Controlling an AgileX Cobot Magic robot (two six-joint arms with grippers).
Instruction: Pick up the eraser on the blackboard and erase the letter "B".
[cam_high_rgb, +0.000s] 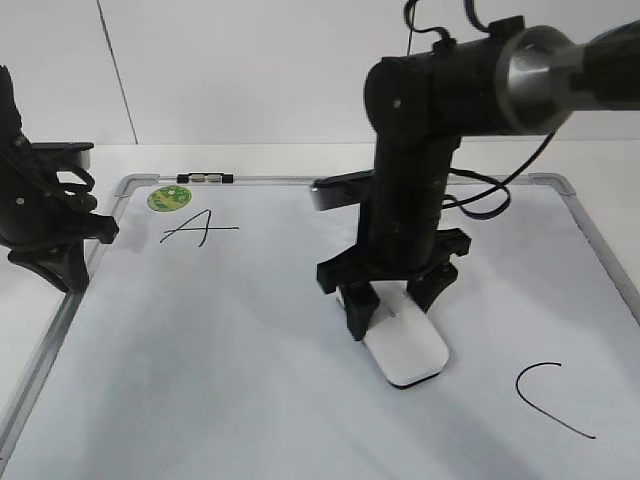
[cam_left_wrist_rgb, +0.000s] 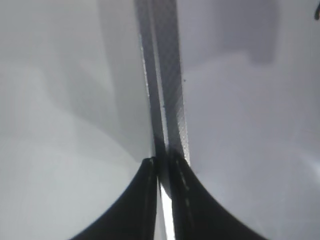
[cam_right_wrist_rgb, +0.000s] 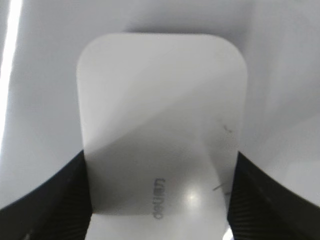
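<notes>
The white eraser (cam_high_rgb: 405, 350) lies flat on the blackboard (cam_high_rgb: 220, 350), a white dry-erase board with a silver frame. My right gripper (cam_high_rgb: 395, 310) points down and is shut on the eraser's two long sides. In the right wrist view the eraser (cam_right_wrist_rgb: 160, 100) with small grey print fills the space between the right gripper's (cam_right_wrist_rgb: 159, 170) fingers. The letter "B" does not show in any view. A small "A" (cam_high_rgb: 200, 228) and a curved "C" (cam_high_rgb: 550, 400) are on the board. My left gripper (cam_high_rgb: 60, 262) is shut and empty over the board's left frame (cam_left_wrist_rgb: 167, 75).
A round green magnet (cam_high_rgb: 168, 198) sits at the board's far left corner. A small dark object (cam_high_rgb: 205, 178) lies on the top frame. The left arm hangs by the board's left edge. Cables trail behind the right arm.
</notes>
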